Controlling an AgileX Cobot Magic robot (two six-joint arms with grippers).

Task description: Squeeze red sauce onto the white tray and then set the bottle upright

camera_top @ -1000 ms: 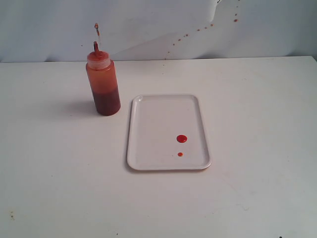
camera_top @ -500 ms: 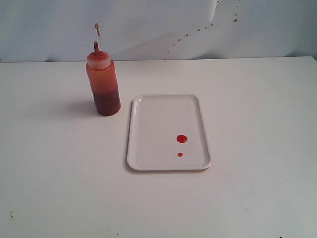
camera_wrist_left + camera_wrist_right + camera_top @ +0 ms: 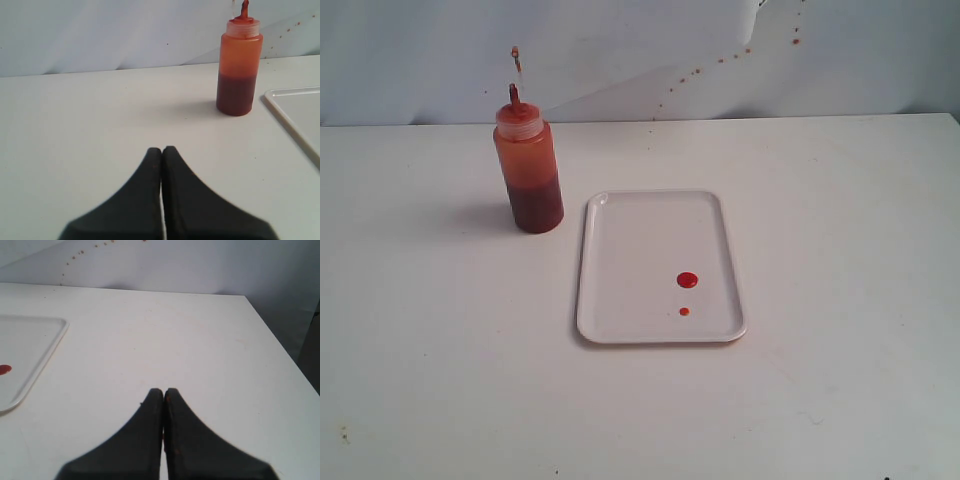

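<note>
On the white worktop (image 3: 840, 220), the bottle (image 3: 528, 175) stands upright near the white tray's (image 3: 620, 240) far left corner but apart from it, and two round drops of red sauce (image 3: 687, 280) lie on the tray's near half, so both parts of the task look done. The left jaws and right jaws are each pressed together on nothing, low over bare worktop and well back from bottle and tray, which I judge a parked pose. Matte and plain, the worktop runs back to a pale wall (image 3: 620, 50) dotted with small brownish-red specks (image 3: 720, 60).
</note>
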